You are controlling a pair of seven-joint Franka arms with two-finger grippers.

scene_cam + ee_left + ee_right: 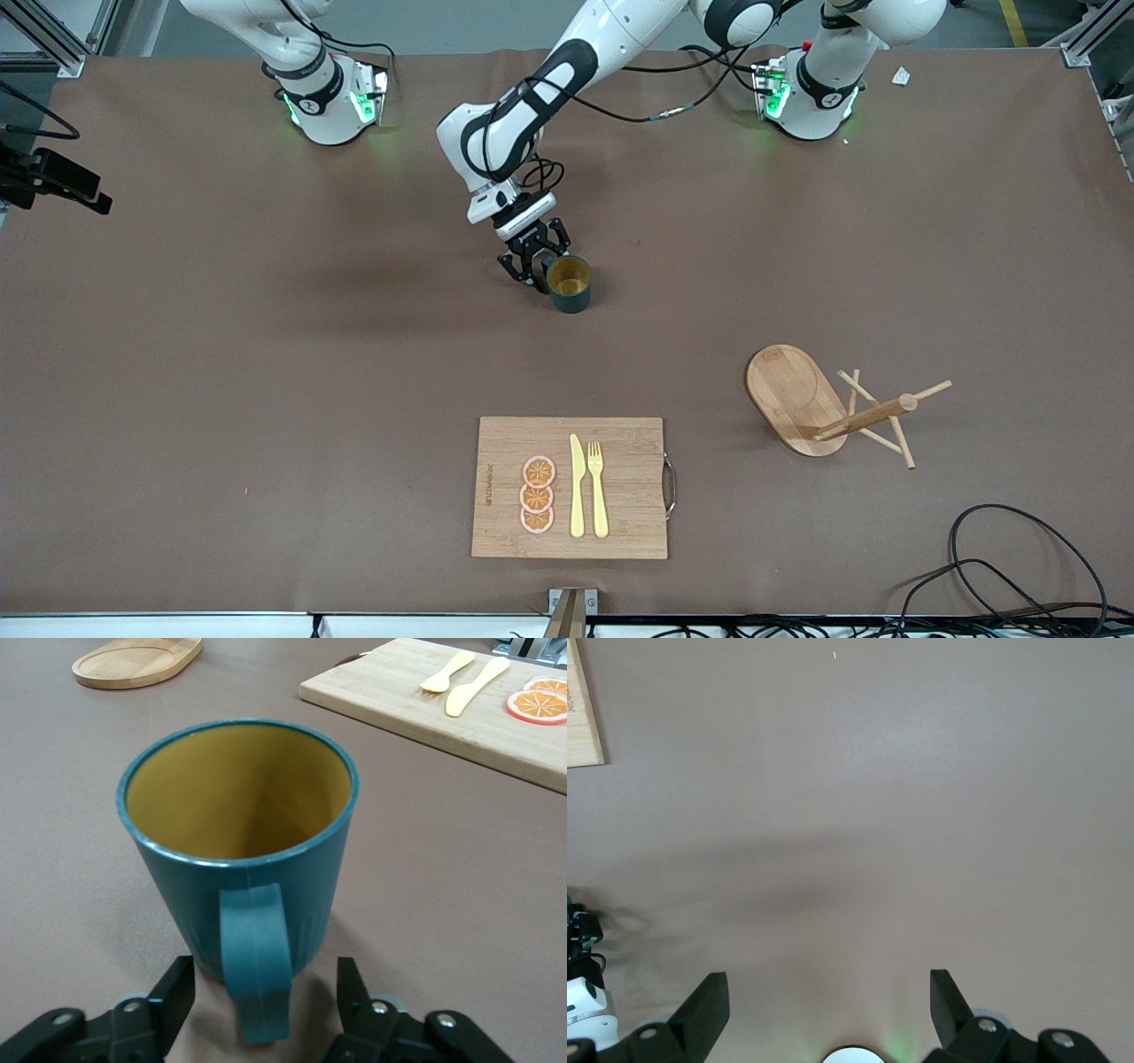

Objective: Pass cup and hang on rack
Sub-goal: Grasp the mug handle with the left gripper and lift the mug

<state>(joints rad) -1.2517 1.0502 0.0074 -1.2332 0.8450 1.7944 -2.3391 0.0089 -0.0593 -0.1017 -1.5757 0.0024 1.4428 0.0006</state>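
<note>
The dark teal cup [569, 283] stands upright on the brown table, its tan inside showing [239, 859]. My left gripper [540, 262] is low beside it, on the side toward the robots' bases. In the left wrist view the left gripper [266, 981] is open, with the cup's handle [257, 966] between its fingers and a gap on each side. The wooden rack [802, 399] stands nearer to the front camera, toward the left arm's end; its oval base [137, 660] lies flat. My right gripper [828, 992] is open over bare table, holding nothing.
A bamboo cutting board [571, 487] lies near the front edge with a yellow knife [577, 487], a fork [598, 487] and orange slices [537, 494] on it. Black cable [1019, 567] loops at the front corner toward the left arm's end.
</note>
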